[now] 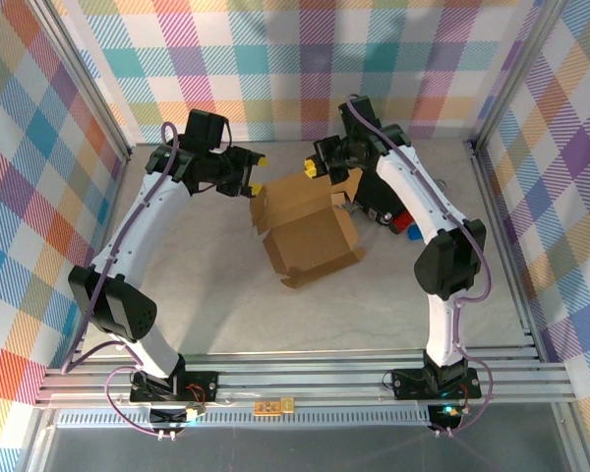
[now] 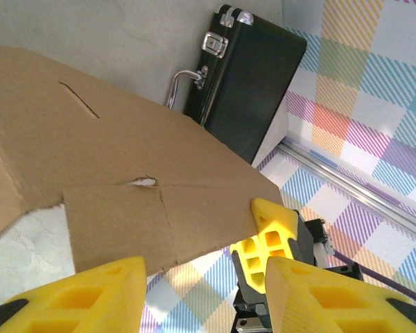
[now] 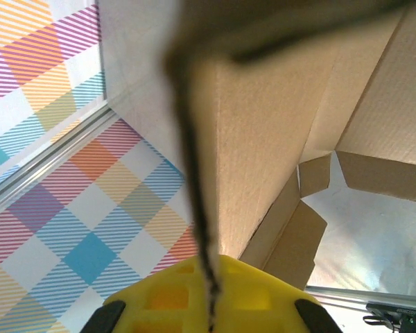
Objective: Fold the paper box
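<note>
The paper box (image 1: 310,236) is brown cardboard lying partly unfolded at the table's middle, its far flap raised. My right gripper (image 1: 312,169) is shut on the top edge of that raised flap; in the right wrist view its yellow fingers (image 3: 159,298) pinch the thin cardboard edge (image 3: 194,180). My left gripper (image 1: 257,174) stands open at the flap's left end. In the left wrist view the paper box (image 2: 111,173) hangs just ahead of my spread left gripper (image 2: 204,298), untouched. The right gripper's yellow finger (image 2: 270,236) shows clamped on the flap's corner.
A black hard case (image 2: 246,76) with a metal handle (image 2: 184,83) stands to the right of the box, partly hidden by the right arm (image 1: 423,197). Small red (image 1: 401,218) and blue (image 1: 413,232) items lie beside it. Checkered walls and an aluminium frame (image 1: 501,226) enclose the table.
</note>
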Controlling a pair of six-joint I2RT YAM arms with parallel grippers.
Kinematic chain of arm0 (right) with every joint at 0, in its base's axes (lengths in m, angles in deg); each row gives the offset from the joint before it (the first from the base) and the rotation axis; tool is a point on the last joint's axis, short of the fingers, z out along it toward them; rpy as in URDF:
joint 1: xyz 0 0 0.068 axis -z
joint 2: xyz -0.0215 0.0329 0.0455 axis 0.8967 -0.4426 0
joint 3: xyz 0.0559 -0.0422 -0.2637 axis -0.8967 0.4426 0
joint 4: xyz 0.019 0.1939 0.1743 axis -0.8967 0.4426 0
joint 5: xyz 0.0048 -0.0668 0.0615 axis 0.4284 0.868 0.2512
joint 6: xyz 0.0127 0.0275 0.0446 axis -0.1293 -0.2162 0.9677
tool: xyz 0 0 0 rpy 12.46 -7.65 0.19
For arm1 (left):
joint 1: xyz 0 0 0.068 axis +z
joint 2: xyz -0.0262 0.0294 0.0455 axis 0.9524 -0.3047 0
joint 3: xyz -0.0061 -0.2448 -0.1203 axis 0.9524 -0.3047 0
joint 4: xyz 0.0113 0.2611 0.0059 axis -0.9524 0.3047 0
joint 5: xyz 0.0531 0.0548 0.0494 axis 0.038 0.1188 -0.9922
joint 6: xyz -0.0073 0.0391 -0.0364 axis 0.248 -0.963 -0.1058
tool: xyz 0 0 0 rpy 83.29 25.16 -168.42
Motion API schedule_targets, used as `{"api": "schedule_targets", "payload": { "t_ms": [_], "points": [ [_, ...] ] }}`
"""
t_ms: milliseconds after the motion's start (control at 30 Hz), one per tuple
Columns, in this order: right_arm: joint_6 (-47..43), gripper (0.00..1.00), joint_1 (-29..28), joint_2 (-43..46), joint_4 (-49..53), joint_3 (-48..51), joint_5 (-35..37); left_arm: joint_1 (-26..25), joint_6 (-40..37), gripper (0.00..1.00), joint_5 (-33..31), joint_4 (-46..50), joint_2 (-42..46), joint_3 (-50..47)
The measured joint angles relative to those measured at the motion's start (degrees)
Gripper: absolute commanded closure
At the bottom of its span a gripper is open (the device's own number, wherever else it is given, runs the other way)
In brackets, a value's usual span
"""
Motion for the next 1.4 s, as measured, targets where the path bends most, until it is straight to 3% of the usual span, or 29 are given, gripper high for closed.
{"api": "schedule_targets", "payload": {
  "t_ms": [933, 1400],
  "points": [
    [0.2, 1.00, 2.1, 2.1, -0.6, -3.6, 0.1, -4.0, 3.0, 0.54, 0.4, -0.7, -5.2, 9.8],
    [0.2, 1.00, 3.0, 2.1, -1.7, -3.6, 0.3, -5.7, 5.8, 0.67, 0.3, -0.9, -7.4, 10.7]
  ]
}}
